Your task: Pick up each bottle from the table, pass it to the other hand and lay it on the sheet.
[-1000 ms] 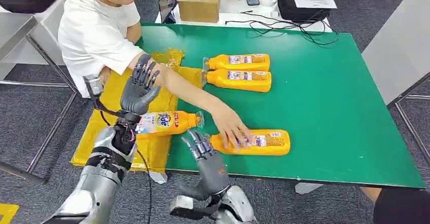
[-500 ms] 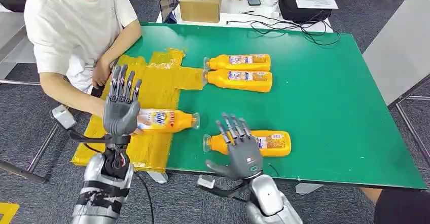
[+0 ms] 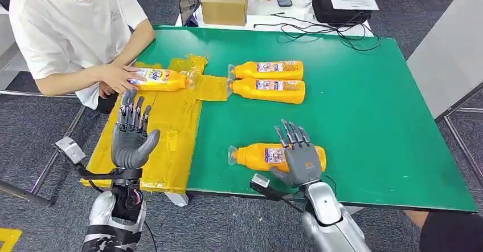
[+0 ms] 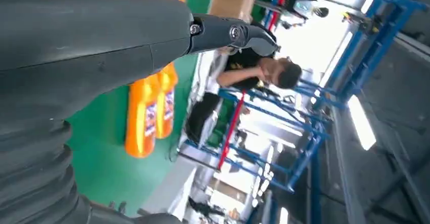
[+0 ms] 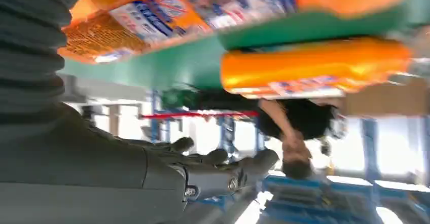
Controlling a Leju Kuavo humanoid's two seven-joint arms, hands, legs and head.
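Head view: right hand point(image 3: 301, 159) spread wide, holding nothing, over near bottle point(image 3: 273, 156) on green table point(image 3: 376, 121). Left hand point(image 3: 132, 139) also spread, holding nothing, above yellow sheet point(image 3: 171, 121). One bottle point(image 3: 159, 79) on sheet, person's hand point(image 3: 117, 76) touching it. Two bottles point(image 3: 267, 81) wait farther back. Three left.

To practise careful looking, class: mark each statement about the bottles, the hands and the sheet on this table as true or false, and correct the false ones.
1. Two orange bottles lie side by side on the green table. True.
2. The left hand holds a bottle. False: it holds nothing, fingers apart, above the yellow sheet.
3. A person's hand rests on the bottle on the sheet. True.
4. The right hand is over the sheet. False: it is at the nearest bottle on the green table.
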